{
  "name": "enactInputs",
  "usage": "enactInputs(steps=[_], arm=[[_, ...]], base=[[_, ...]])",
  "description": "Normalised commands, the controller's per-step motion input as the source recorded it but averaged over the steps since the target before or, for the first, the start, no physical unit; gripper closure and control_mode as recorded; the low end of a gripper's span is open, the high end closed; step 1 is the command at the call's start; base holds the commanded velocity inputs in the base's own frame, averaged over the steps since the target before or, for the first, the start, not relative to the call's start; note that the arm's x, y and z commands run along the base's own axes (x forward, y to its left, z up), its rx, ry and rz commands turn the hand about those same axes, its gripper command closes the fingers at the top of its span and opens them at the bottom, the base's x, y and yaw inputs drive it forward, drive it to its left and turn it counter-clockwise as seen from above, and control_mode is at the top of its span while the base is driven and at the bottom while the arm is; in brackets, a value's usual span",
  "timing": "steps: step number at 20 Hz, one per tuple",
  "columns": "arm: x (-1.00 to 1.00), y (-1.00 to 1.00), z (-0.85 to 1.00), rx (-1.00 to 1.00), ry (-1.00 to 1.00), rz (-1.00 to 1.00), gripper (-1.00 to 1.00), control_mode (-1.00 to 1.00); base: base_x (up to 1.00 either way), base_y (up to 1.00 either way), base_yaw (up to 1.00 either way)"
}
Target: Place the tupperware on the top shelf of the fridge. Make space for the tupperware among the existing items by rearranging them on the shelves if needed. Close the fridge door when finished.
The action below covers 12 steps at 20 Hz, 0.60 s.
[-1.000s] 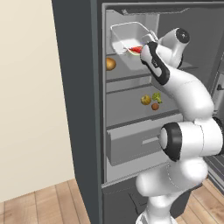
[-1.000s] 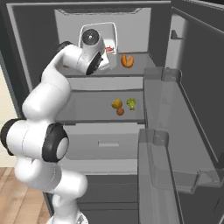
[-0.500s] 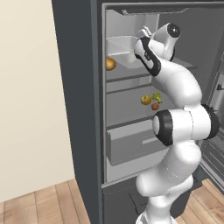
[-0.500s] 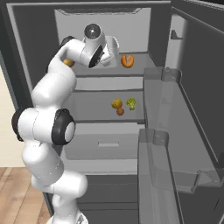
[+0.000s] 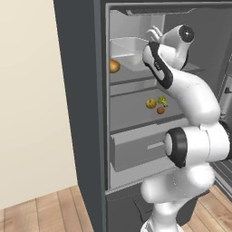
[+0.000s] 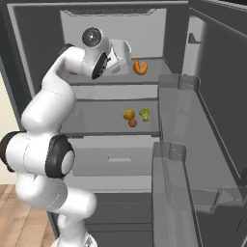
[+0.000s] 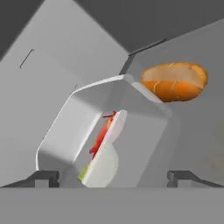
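Observation:
The tupperware [image 5: 128,50] [image 7: 131,131], a translucent whitish tub with a red and a yellow-green piece inside, rests on the top shelf [image 5: 131,76] of the fridge [image 5: 77,90]. My gripper [image 7: 113,177] is open, its two tips spread wide on either side of the tub's near end, and it holds nothing. In the base views the gripper [image 5: 152,36] [image 6: 119,57] sits deep in the top compartment, right at the tub [image 6: 124,47]. An orange-brown item [image 5: 114,66] [image 6: 140,66] [image 7: 175,81] lies on the same shelf beside the tub.
On the lower shelf [image 6: 96,118] sit a yellow [image 6: 128,114], a green [image 6: 144,114] and a brownish item [image 6: 132,123]. A grey drawer [image 5: 136,152] lies below. The fridge door [image 6: 217,120] stands wide open at the right, its rack ledges [image 6: 183,159] jutting toward me.
The hand lowered the tub inside the compartment onto the top shelf. The jaws then spread wide and let go of it. The arm stretched up and forward.

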Motion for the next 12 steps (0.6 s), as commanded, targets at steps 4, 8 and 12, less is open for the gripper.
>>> enactInputs(steps=[4, 8, 12], arm=[[-1.0, 0.0, 0.0, -0.08, -0.17, 0.0, -1.0, -1.0], [-1.0, 0.0, 0.01, -0.07, -0.08, 0.0, -1.0, -1.0], [-1.0, 0.0, 0.23, -0.18, 0.0, 0.1, -1.0, -1.0]], base=[[0.0, 0.0, 0.0], [0.0, 0.0, 0.0], [0.0, 0.0, 0.0]])
